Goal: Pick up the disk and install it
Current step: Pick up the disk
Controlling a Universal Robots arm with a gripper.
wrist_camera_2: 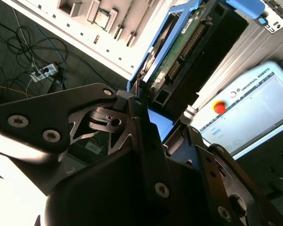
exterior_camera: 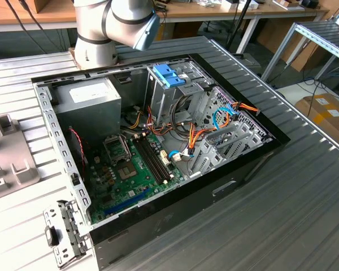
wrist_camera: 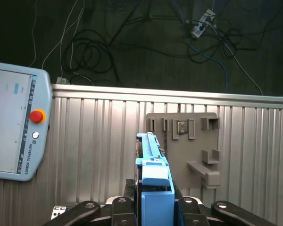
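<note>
Edgewise, disk (wrist_camera: 154,188) clamped in jaws, near end hidden.

Exterior view: even, soft light, mild shadow inside the computer case (exterior_camera: 45,107). Second wrist view: washed-out white glare beside the gripper (wrist_camera_2: 155,113) body; teach pendant (wrist_camera_2: 254,108) past the held disk (wrist_camera_2: 179,52) blurred. First wrist view: floor (wrist_camera: 132,47) far beyond the gripper dim, table (wrist_camera: 99,132) brightly lit.

disk (wrist_camera_2: 179,54), blue side rails, green circuit board showing, gripped edge-on
</note>
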